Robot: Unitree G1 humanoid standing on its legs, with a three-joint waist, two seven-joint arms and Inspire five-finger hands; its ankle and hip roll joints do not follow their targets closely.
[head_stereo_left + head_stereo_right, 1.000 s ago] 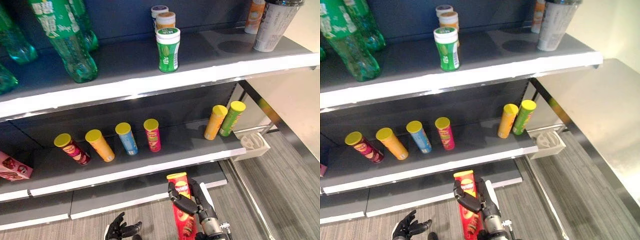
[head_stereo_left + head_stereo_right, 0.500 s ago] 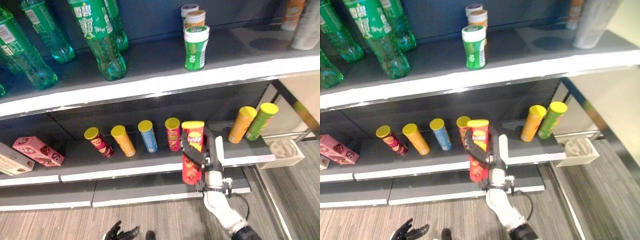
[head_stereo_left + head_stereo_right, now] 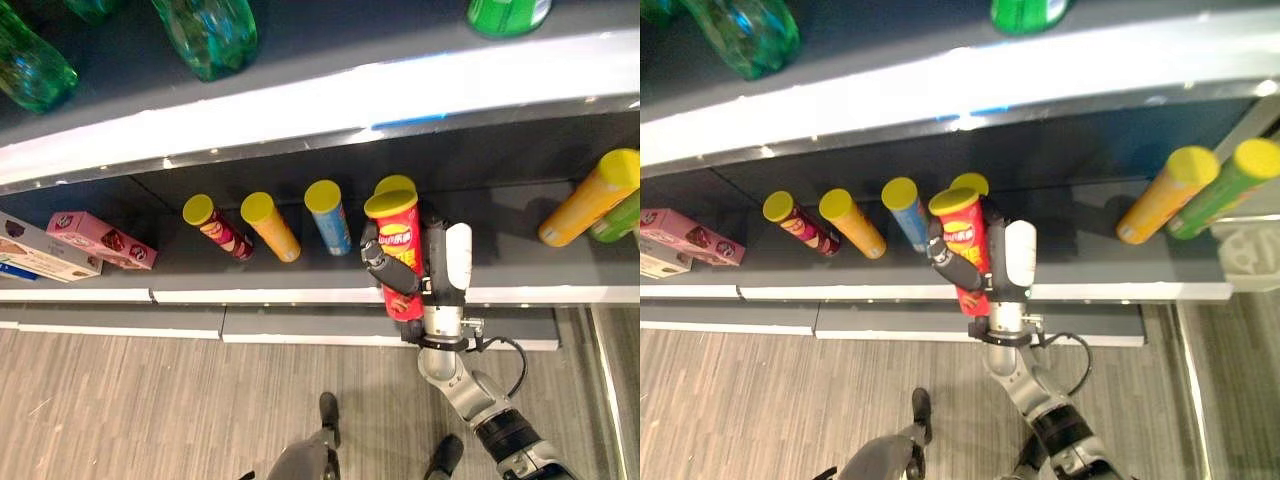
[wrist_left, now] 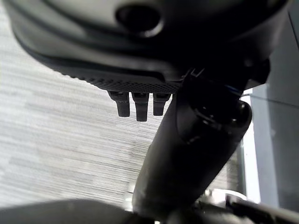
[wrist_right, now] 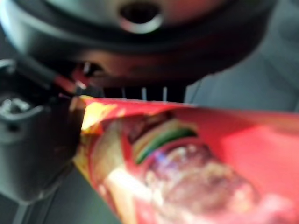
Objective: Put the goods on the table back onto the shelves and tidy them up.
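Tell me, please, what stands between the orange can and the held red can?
A blue can, between the orange can and the red can held by the right hand, in both eye views.

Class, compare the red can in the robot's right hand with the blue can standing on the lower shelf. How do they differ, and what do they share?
The red can is gripped by the right hand in front of the lower shelf; the blue can rests on that shelf, untouched. The red can has a red body; the blue can has a blue one. The red can is nearer the camera, at the shelf's front edge; the blue can sits further in. Both are tall tubes with yellow lids.
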